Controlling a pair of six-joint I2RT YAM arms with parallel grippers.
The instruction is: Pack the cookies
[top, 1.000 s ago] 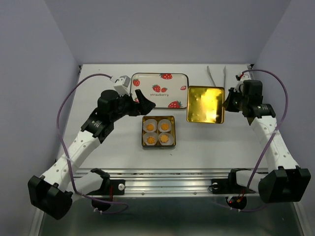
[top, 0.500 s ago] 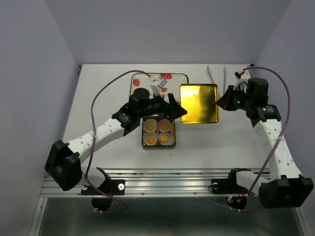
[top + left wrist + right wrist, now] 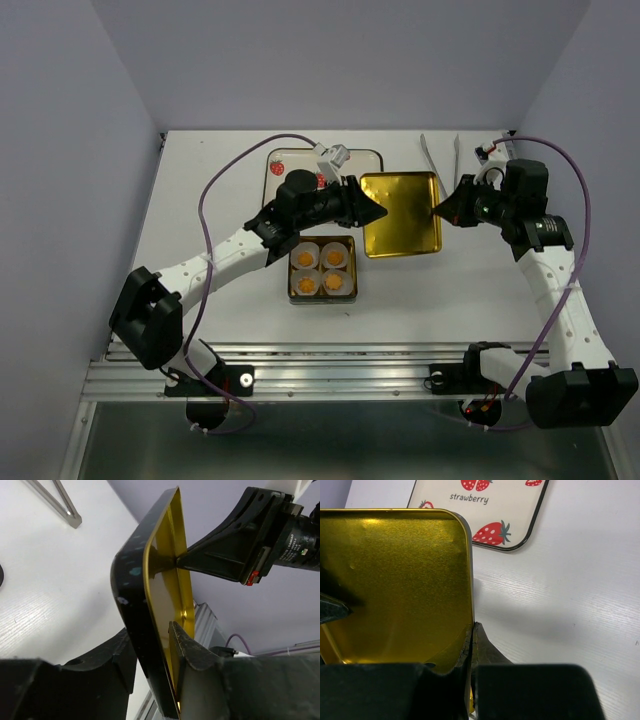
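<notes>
The 4 cookies [image 3: 305, 259] are sitting in a small square tin [image 3: 322, 298] in the middle of the table [image 3: 200, 200]. Each 1 is lying in its own white paper cup [image 3: 337, 283], 2 in the back row and 2 in the front row. The tin is standing open, with nothing on top of it.

Just behind and to the right of the tin, both arms are holding a gold lid [image 3: 402, 215] with its shiny inner side facing up. The left gripper [image 3: 372, 212] is pinching the left edge of the lid. In the left wrist view, 1 finger [image 3: 120, 655] is pressing on the dark outer wall and the other is lying on the gold inner side, with the rim between them. The right gripper [image 3: 440, 212] is gripping the opposite edge, and its jaws are pressed tightly on the thin rim [image 3: 471, 630]. In the right wrist view a soft shadow is falling on the table beside the lid.

A strawberry tray [image 3: 285, 165] is lying at the back of the table, and the left arm is partly covering it. Metal tongs [image 3: 428, 152] are resting near the back right corner, well apart from the tin.
</notes>
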